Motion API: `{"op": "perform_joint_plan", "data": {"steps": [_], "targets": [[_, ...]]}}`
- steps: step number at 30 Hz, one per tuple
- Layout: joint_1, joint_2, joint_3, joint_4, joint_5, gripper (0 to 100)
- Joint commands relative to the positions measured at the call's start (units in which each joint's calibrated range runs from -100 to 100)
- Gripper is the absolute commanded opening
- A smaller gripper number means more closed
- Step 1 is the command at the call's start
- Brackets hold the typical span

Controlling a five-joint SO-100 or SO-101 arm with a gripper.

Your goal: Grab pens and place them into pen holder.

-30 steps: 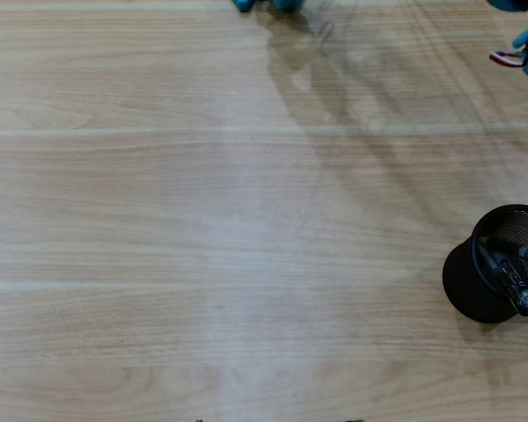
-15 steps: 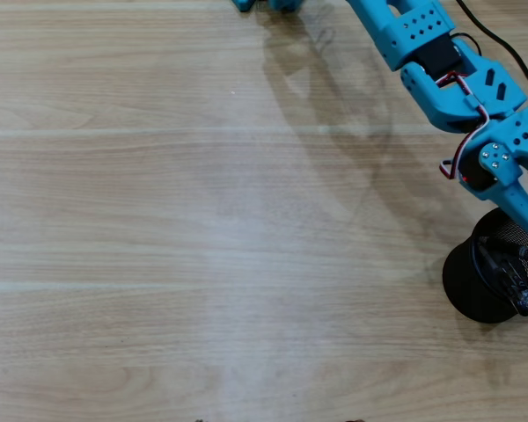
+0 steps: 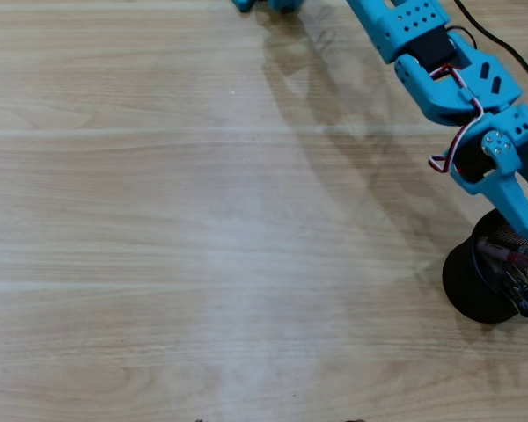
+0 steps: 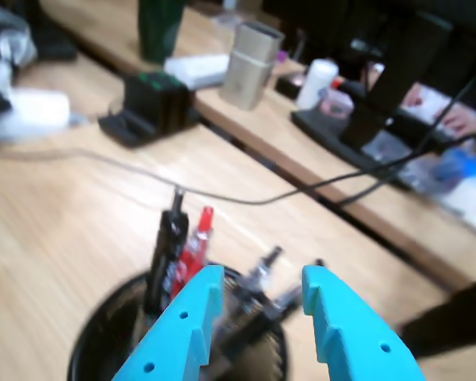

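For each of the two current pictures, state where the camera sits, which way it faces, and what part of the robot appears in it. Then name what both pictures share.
Overhead view: sits above the wooden table, looking straight down; the blue arm reaches in from the top toward the pen holder at the right edge.
Wrist view: rides behind the gripper, looking forward and slightly down; its two blue jaws stand apart, empty, above the holder.
Shared: the pen holder and the red pen inside it.

Wood table [image 3: 158,220]; beige can [image 4: 252,75] (blurred, maybe metal) nr black cable [image 4: 246,198].
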Motion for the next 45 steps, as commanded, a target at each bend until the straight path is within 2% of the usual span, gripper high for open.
{"op": "perform_joint_plan", "data": {"steps": [1, 4, 7, 17, 19, 24, 26, 45], "targets": [[-1.20, -22.31, 6.19, 23.16, 11.57, 13], [-0.39, -38.96, 22.03, 39.84, 20.09, 13], [2.99, -56.12, 43.85, 46.80, 24.74, 13], [12.27, -114.19, 114.47, 53.67, 24.95, 12], [11.46, -127.47, 117.82, 56.25, 25.00, 12], [12.03, -124.08, 111.57, 76.02, 25.16, 12], [12.03, -126.11, 112.48, 73.19, 25.26, 12], [12.03, -127.13, 112.75, 73.36, 24.79, 12]]}}
